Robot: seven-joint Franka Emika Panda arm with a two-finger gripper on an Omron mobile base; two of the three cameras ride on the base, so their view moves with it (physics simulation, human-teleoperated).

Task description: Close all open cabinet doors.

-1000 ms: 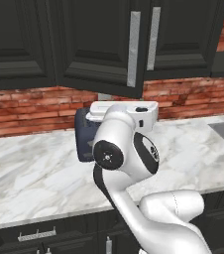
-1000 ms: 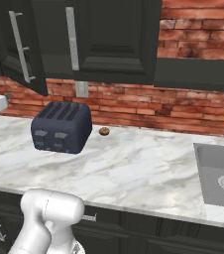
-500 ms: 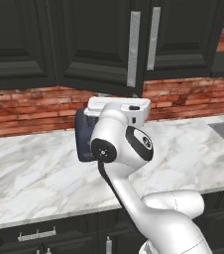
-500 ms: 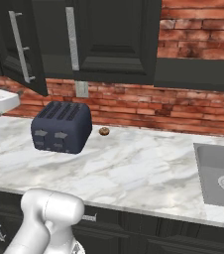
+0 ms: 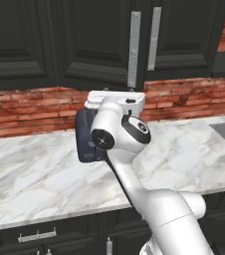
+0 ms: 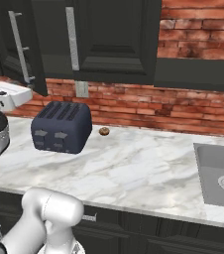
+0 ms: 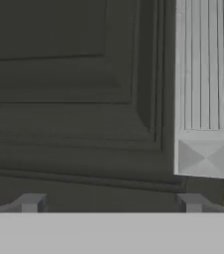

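Black cabinet doors line the wall above the counter. One door [image 5: 102, 45] with a long silver bar handle [image 5: 134, 50] stands ajar, swung out from its neighbour [image 5: 184, 35]. From the right it is the door [image 6: 27, 74] with the handle [image 6: 20, 47] standing off to the side. My white hand [image 5: 115, 102] sits just below that door's lower edge, near the handle. Up close, the door's recessed panel [image 7: 74, 84] faces my gripper [image 7: 110, 203], with the handle's lower end [image 7: 203, 99] at the right. The gripper is open and holds nothing.
A dark blue toaster [image 6: 62, 128] stands on the marble counter [image 6: 134, 168], right behind my arm [image 5: 124, 164]. A small brown round item [image 6: 104, 131] lies by the brick wall. A sink [image 6: 218, 173] is set in at the right. Dark base drawers [image 5: 37, 236] run below.
My hand has moved left and a little up, closer under the ajar door. It has come into the right base view at the left edge. The doors look unmoved.
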